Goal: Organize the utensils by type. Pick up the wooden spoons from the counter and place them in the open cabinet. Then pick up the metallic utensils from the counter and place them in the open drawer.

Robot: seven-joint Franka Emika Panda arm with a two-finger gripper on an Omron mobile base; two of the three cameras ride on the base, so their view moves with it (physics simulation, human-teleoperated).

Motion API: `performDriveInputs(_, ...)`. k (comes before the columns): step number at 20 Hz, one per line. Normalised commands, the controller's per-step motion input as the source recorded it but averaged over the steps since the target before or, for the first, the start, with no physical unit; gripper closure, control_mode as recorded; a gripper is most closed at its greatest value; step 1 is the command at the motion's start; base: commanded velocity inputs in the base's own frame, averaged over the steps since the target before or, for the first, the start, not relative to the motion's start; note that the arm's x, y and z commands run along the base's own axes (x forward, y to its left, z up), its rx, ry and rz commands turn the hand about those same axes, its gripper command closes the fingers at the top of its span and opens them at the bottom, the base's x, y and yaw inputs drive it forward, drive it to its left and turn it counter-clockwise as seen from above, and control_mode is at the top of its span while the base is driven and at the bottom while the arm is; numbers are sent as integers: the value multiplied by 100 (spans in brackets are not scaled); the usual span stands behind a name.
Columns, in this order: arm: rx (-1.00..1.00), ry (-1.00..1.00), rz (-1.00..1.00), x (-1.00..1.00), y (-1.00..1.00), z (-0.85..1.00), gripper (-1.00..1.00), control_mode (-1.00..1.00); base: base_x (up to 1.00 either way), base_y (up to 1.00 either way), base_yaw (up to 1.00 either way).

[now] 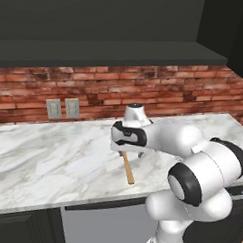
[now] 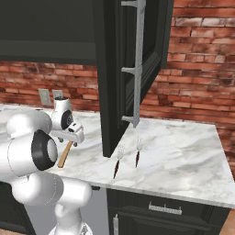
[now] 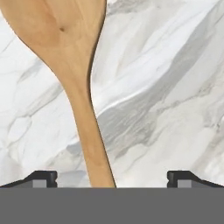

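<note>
The two-finger gripper [image 3: 112,178] is hovering with jaws spread wide, straddling the light-tan wooden spoon [image 3: 83,96] lying on the white marble counter [image 3: 166,87], possibly off-centre, so closing could be nudging the handle sideways.

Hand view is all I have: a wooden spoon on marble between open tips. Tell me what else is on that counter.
Observer: Two metallic utensils lie side by side on the counter, to the right of the arm and below the open cabinet door.
Operator: Say where the gripper stands over the spoon.
Observer: In the left base view the gripper is low over the wooden spoon, with the handle end sticking out toward the counter's front edge.
Operator: Report what is behind it.
Observer: A brick wall with two outlets.
</note>
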Motion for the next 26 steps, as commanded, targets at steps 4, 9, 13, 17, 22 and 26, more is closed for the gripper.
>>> performDriveInputs(4, 0, 10, 0, 13, 15, -35, -100, -100, 0, 0, 0)
performDriveInputs(9, 0, 5, 0, 9, 13, -33, -100, -100, 0, 0, 0)
performDriveInputs(13, 0, 3, 0, 10, 15, -26, -100, -100, 0, 0, 0)
performDriveInputs(17, 0, 1, 0, 1, 2, -22, -100, -100, 0, 0, 0)
performDriveInputs(22, 0, 1, 0, -1, 0, -17, 100, -100, 0, 0, 0)
performDriveInputs(26, 0, 1, 0, -5, 0, 0, 100, -100, 0, 0, 0)
